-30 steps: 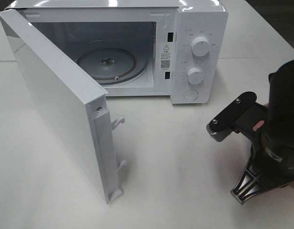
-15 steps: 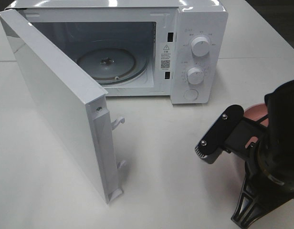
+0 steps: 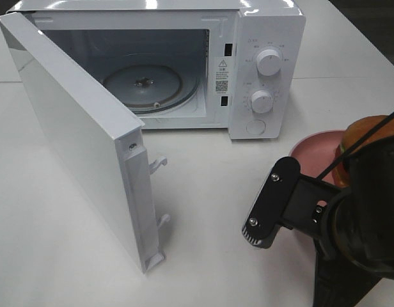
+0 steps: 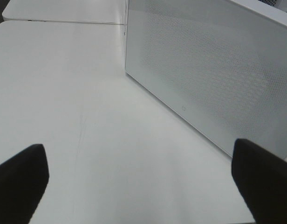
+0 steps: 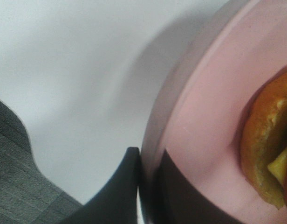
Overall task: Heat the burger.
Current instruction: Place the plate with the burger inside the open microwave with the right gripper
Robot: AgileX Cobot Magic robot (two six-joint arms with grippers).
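The burger (image 3: 362, 132), with a glossy orange-brown bun, sits on a pink plate (image 3: 314, 149) at the right, partly hidden behind my right arm (image 3: 357, 224). In the right wrist view my right gripper (image 5: 148, 173) is shut on the rim of the plate (image 5: 204, 140), and the burger (image 5: 269, 149) lies just beyond the fingers. My left gripper (image 4: 143, 182) is open, its dark fingertips (image 4: 20, 179) wide apart, facing the outer face of the microwave door (image 4: 213, 79). The left arm does not show in the exterior view.
A white microwave (image 3: 267, 77) stands at the back with its door (image 3: 75, 141) swung wide toward the front left. Its glass turntable (image 3: 146, 83) is bare. Two knobs (image 3: 268, 62) sit on the right panel. White tabletop (image 3: 210, 224) lies in front.
My right arm has come up and leftward, nearer the camera, carrying the plate. The pink plate and burger now show behind it where only a sliver of pink showed before.
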